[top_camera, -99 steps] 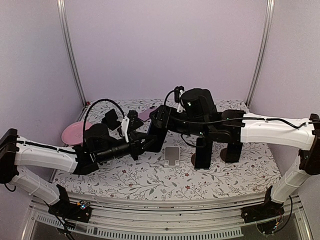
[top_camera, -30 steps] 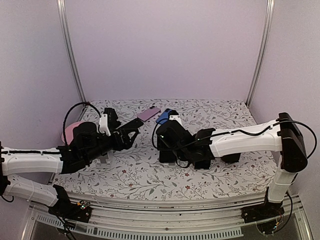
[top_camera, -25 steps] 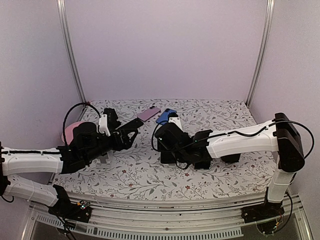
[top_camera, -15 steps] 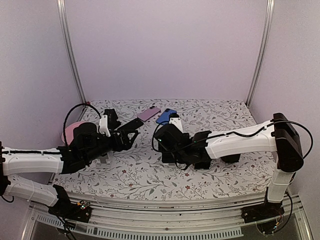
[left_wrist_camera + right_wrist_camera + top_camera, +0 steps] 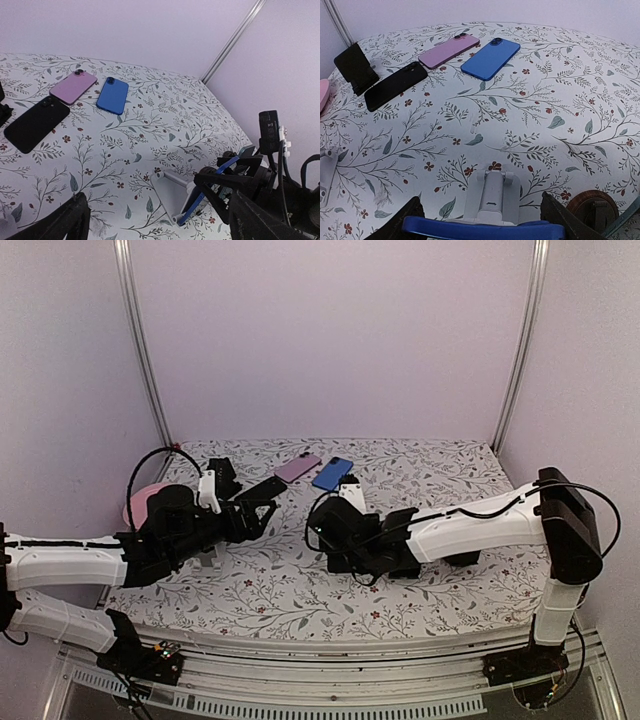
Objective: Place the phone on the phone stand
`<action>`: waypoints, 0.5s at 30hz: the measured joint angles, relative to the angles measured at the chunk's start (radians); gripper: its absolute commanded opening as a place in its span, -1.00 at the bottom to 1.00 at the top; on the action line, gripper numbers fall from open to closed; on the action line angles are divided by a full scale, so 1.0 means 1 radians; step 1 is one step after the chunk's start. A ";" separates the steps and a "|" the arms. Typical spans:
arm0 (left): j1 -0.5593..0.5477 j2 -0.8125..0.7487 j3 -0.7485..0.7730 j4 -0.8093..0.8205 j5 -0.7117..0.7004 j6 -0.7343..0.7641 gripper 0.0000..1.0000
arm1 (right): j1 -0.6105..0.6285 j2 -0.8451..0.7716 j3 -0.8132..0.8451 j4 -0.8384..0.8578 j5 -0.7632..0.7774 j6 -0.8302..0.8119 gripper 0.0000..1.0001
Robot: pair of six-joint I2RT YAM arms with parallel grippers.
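Two fingers [image 5: 400, 225] of the right hand [image 5: 480, 227] are pinching a blue phone [image 5: 485, 231] at the bottom edge of its wrist view, just in front of the white stand [image 5: 490, 196] on the table [image 5: 580, 100]. Left hand [image 5: 160, 227] is hovering, spread wide.

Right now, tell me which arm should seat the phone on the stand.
Right. The right gripper is shut on the blue phone, held right at the white phone stand. The left gripper is open, empty and off to one side.
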 measured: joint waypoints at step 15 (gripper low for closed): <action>0.001 0.000 0.000 0.006 0.016 -0.001 0.93 | 0.000 0.006 0.000 -0.006 0.010 0.026 -0.14</action>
